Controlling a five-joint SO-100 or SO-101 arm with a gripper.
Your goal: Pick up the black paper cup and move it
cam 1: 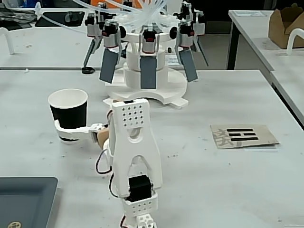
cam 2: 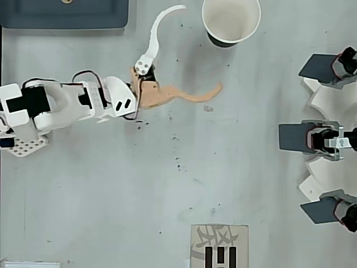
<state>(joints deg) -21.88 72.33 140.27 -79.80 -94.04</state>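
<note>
The black paper cup (cam 2: 231, 21) stood upright on the counter (cam 2: 223, 167). The hand (cam 2: 202, 47) was spread wide at its 8 o'clock in the overhead view, holding nothing.

Plastic arm, paper cup, speckled desk

The cup (cam 1: 69, 115) is matt black paper, white inside; the pincer (cam 2: 204, 46) has smooth white and tan plastic fingers; the desk (cam 2: 167, 195) is dull grey, scuffed.

The black paper cup (cam 1: 69, 114) stands upright on the grey desk (cam 1: 213, 180), with the claw (cam 1: 71, 130) at its lower half. A white finger (cam 1: 71, 127) crosses the front of the cup; the other finger is hidden. Behind the claw, to its right, stands a white fixture (cam 1: 145, 57) with hanging grey paddles. Far right lies a printed card (cam 1: 243, 135).
</note>
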